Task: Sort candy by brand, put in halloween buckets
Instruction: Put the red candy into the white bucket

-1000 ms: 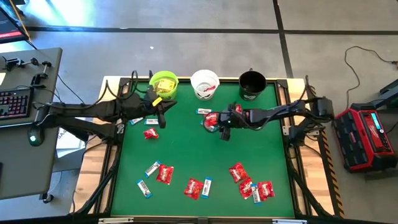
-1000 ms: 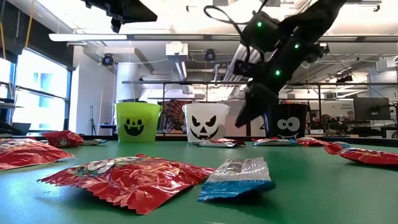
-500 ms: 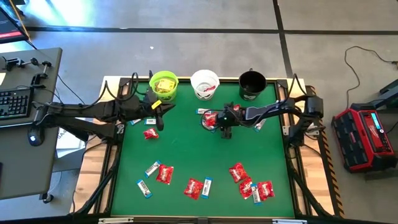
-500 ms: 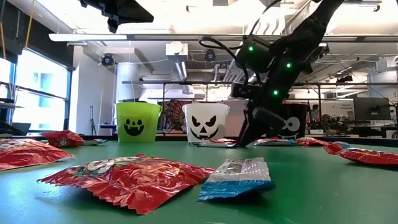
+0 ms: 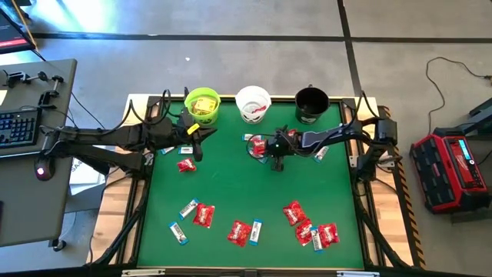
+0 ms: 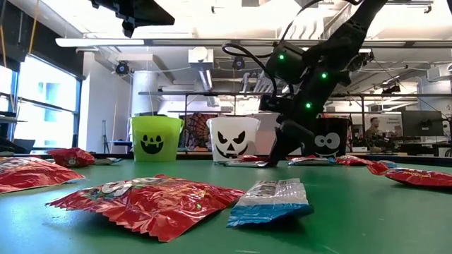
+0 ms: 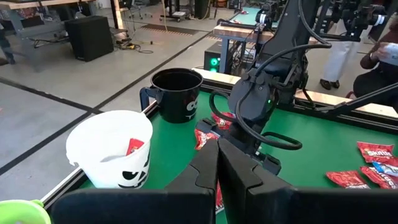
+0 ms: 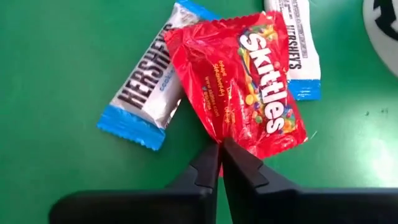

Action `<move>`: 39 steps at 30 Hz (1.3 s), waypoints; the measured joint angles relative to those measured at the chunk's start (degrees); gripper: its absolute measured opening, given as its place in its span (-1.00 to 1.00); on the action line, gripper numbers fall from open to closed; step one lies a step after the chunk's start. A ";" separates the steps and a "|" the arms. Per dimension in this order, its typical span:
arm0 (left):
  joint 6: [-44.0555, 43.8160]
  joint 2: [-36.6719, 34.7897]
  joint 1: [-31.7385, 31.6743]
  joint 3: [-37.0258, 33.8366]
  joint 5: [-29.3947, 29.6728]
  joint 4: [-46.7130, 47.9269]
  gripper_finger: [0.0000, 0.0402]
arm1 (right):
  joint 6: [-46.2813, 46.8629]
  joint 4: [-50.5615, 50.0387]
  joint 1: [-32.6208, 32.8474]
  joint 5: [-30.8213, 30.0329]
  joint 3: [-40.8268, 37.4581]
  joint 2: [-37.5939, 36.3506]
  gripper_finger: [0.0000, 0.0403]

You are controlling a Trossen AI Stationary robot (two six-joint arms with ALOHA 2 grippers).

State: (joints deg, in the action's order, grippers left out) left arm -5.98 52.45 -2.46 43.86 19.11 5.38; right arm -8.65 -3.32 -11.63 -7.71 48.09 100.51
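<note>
We count three buckets along the far edge of the table (image 5: 231, 177): a green bucket (image 5: 202, 105) with yellow packets inside, a white bucket (image 5: 253, 103) and a black bucket (image 5: 311, 104).

Our right gripper (image 8: 220, 153) is down on the mat in front of the white and black buckets, its fingers pressed together on the corner of one red packet (image 8: 249, 87). That packet lies over two blue-and-white bars (image 8: 146, 93), one on either side of it.

Our left gripper (image 7: 217, 163) hangs above the table near the green bucket, fingers pressed together and holding nothing.

From above, loose candy is scattered over the near half of the table: about five red packets (image 5: 203, 215) and four blue-and-white bars (image 5: 177, 232), some overlapping so the count is rough. One more red packet (image 5: 185, 165) lies just beside the left gripper.

The left wrist view shows one red piece (image 7: 134, 147) inside the white bucket.
</note>
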 joint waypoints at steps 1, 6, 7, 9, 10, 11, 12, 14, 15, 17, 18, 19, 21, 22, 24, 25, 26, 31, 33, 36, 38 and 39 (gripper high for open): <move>-0.01 0.00 0.00 0.00 0.01 -0.01 -1.00 | 0.80 -0.82 0.22 0.09 0.50 -0.10 -0.98; -1.13 0.00 0.00 0.00 0.48 -0.03 -1.00 | 3.82 -4.01 1.59 2.30 5.46 -0.52 -1.00; -1.36 0.00 0.00 0.00 0.48 -0.01 -1.00 | 4.04 -4.87 1.89 2.39 6.72 -0.52 -1.00; -1.49 0.00 0.00 0.00 0.48 -0.01 -1.00 | 4.14 -6.71 2.41 2.43 9.49 -0.52 -1.00; -1.48 0.00 0.00 0.00 0.48 -0.01 -1.00 | 4.20 -7.59 2.59 2.43 11.05 -0.52 -1.00; -1.46 0.00 0.00 0.00 0.48 0.01 -1.00 | 4.53 -8.53 2.70 2.43 12.73 -0.52 -1.00; -1.46 0.00 0.00 0.00 0.50 0.05 -1.00 | 4.95 -9.63 2.74 2.28 14.64 -0.52 -1.00; -1.44 0.00 0.00 0.00 0.52 0.07 -1.00 | 5.23 -11.72 2.65 1.69 18.42 -0.54 -1.00; -1.46 0.00 0.00 0.00 0.55 0.17 -1.00 | 5.23 -12.50 2.47 1.24 20.42 -0.53 -1.00; -1.44 0.00 0.00 0.00 0.60 0.54 -1.00 | 5.04 -13.82 1.70 0.19 24.44 -0.54 -1.00; -1.44 0.00 0.00 0.00 0.61 0.72 -1.00 | 4.96 -14.60 1.12 -0.48 26.55 -0.54 -1.00; -1.44 0.00 0.00 0.00 0.61 0.86 -1.00 | 4.90 -15.50 0.40 -1.29 28.39 -0.55 -1.00; -1.25 0.00 0.00 0.00 0.63 0.91 -1.00 | 4.54 -16.98 -1.39 -3.12 31.58 -0.59 -1.00; -0.96 0.00 0.00 0.00 0.63 0.98 -1.00 | 3.82 -17.23 -2.46 -4.09 32.86 -0.59 -1.00; -0.38 0.00 0.00 0.00 0.63 1.37 -1.00 | 2.30 -17.21 -5.05 -5.22 34.96 -0.36 -1.00; -0.37 0.00 0.00 0.00 0.63 1.70 -1.00 | 1.97 -17.37 -6.47 -5.38 36.15 0.04 -1.00; -0.38 0.00 0.00 0.00 0.65 2.08 -1.00 | 1.71 -17.76 -7.89 -5.41 37.15 0.55 -1.00; -0.42 0.00 -0.02 0.00 0.63 3.66 -1.00 | -0.23 -20.50 -13.26 -2.89 41.09 4.71 -1.00; -0.42 0.00 -0.02 0.00 0.67 3.70 -1.00 | -0.23 -21.46 -14.51 -2.27 42.25 6.20 -1.00; -0.42 0.00 -0.02 0.00 0.94 3.81 -1.00 | -0.01 -23.27 -16.23 -0.25 42.60 8.16 -1.00; -0.42 0.00 -0.02 0.00 0.98 3.81 -1.00 | 0.92 -24.15 -17.13 0.55 42.60 9.32 -1.00; -0.42 0.00 -0.02 0.00 1.04 3.81 -1.00 | 1.17 -24.61 -17.53 0.67 42.60 9.70 -1.00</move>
State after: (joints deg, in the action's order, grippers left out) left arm -6.39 52.45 -2.48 43.86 20.15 9.19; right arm -7.48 -27.93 -29.16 -7.04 90.70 110.20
